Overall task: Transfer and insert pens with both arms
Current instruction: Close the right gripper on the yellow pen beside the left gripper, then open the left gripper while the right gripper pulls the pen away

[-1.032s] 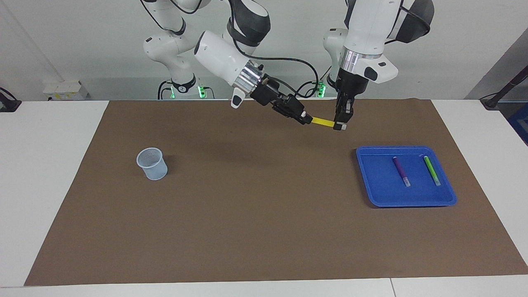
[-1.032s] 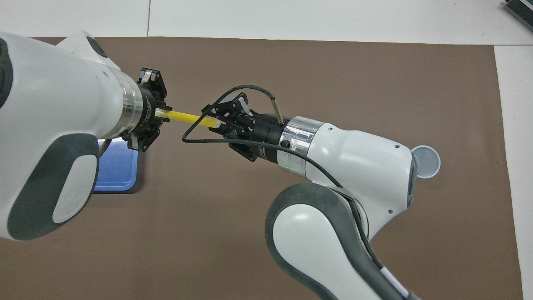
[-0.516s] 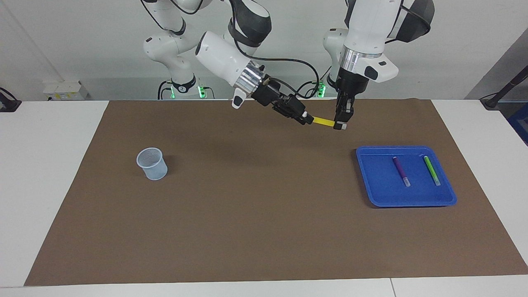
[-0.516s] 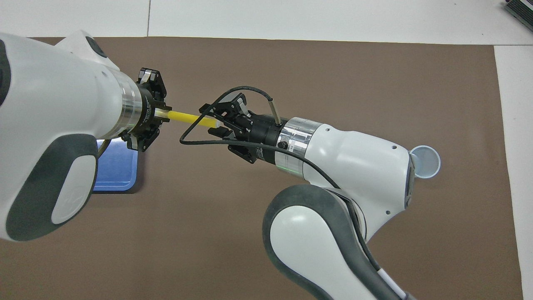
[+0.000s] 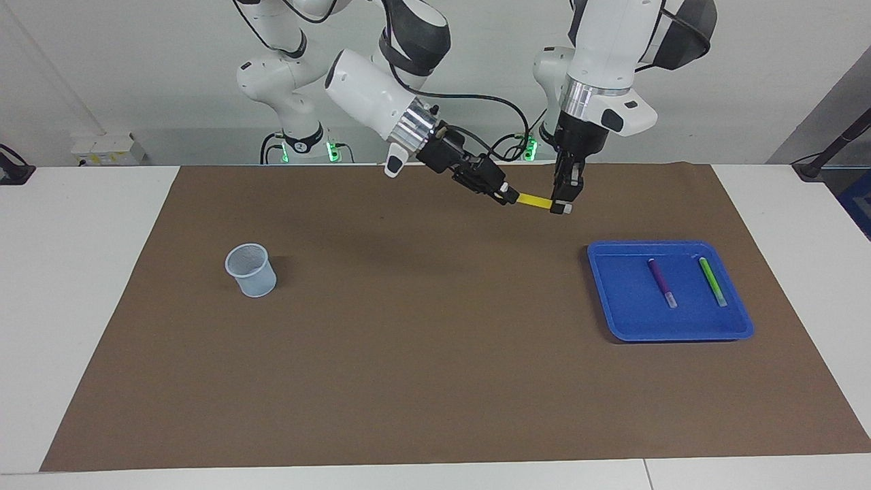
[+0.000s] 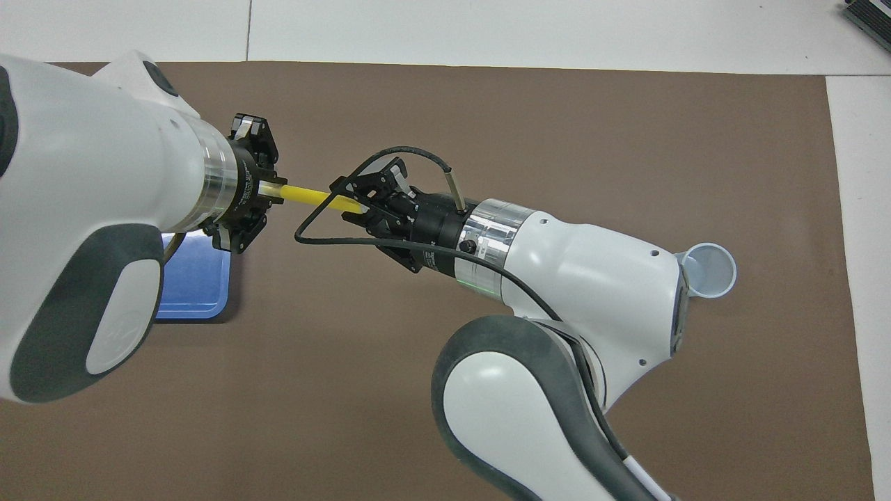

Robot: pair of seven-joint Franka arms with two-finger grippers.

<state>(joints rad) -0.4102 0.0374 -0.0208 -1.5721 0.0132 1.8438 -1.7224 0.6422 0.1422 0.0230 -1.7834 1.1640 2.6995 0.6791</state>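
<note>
The yellow pen (image 5: 533,200) (image 6: 306,195) hangs level in the air over the brown mat, between the two grippers. My left gripper (image 5: 561,207) (image 6: 261,189) points straight down and is shut on one end of it. My right gripper (image 5: 505,197) (image 6: 358,203) reaches in slantwise from the right arm's end, its fingers still open around the pen's pale end. The purple pen (image 5: 661,280) and the green pen (image 5: 712,280) lie side by side in the blue tray (image 5: 612,299) (image 6: 188,285).
A pale mesh cup (image 5: 251,270) (image 6: 710,270) stands upright on the mat toward the right arm's end. The blue tray sits toward the left arm's end, farther from the robots than the held pen. A brown mat (image 5: 435,354) covers most of the white table.
The right gripper's jaws stayed open around the pen's pale end, and the gripper slid slightly toward the left gripper. The left gripper and the pen have stayed put.
</note>
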